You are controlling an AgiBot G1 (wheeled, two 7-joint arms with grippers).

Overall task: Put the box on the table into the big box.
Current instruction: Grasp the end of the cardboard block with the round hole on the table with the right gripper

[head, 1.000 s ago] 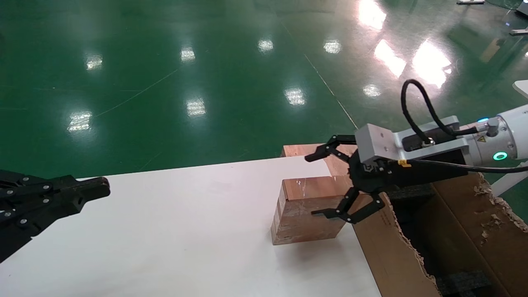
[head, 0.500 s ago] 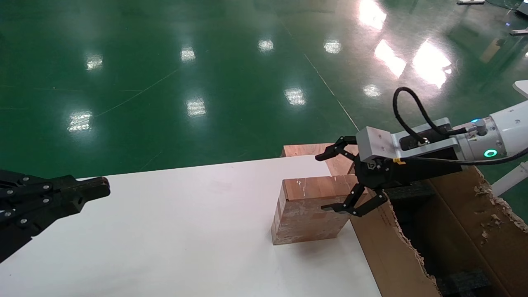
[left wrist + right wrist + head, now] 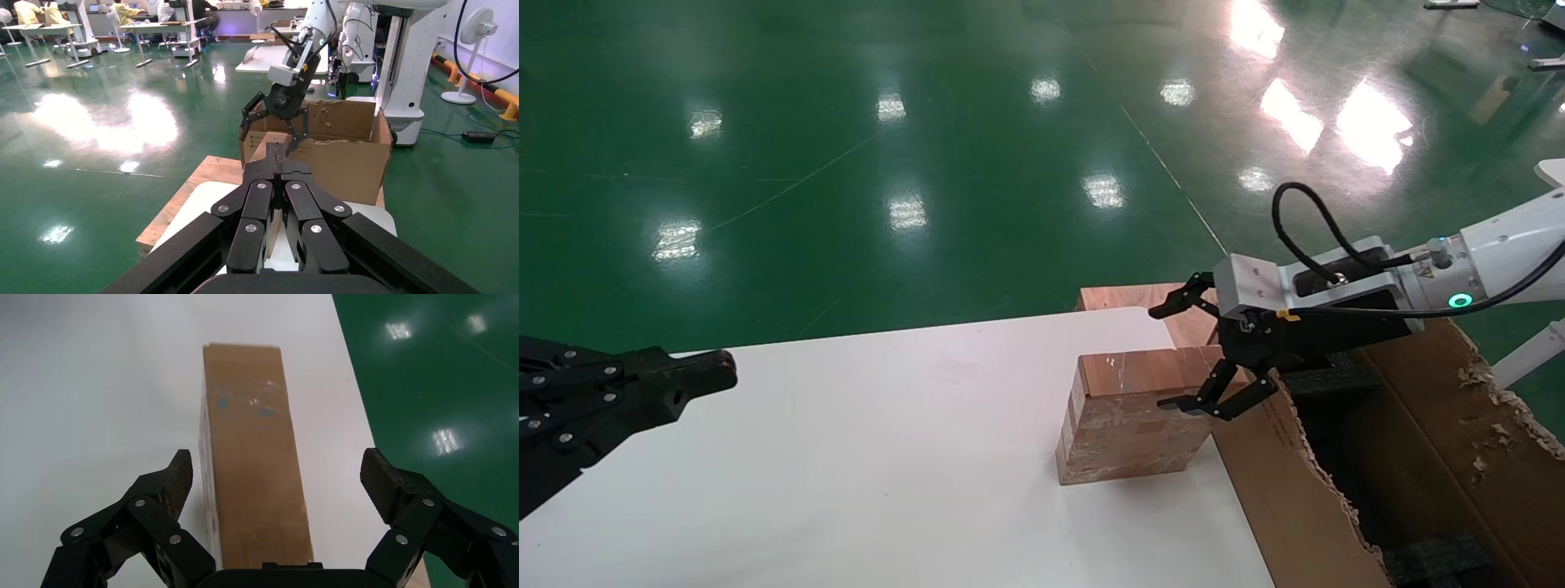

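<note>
The box (image 3: 1128, 416), small, reddish-brown and glossy with tape, stands on the white table (image 3: 846, 457) close to its right edge. My right gripper (image 3: 1164, 358) hovers open at the box's right end, one finger on the far side and one on the near side. In the right wrist view the box (image 3: 254, 465) runs between the spread fingers (image 3: 174, 478) without touching them. The big box (image 3: 1279, 482), a brown carton with ragged edges, stands right of the table. My left gripper (image 3: 723, 371) is shut and empty at the table's left.
A reddish wooden board (image 3: 1124, 296) lies behind the table's far right corner. Black foam blocks (image 3: 1434, 559) sit inside the carton. Green glossy floor surrounds the table. From the left wrist view the carton (image 3: 343, 165) shows beyond my shut left gripper (image 3: 276, 150).
My right gripper has shifted slightly right and its wrist has dropped lower over the box's right end. The box and the left arm have not moved.
</note>
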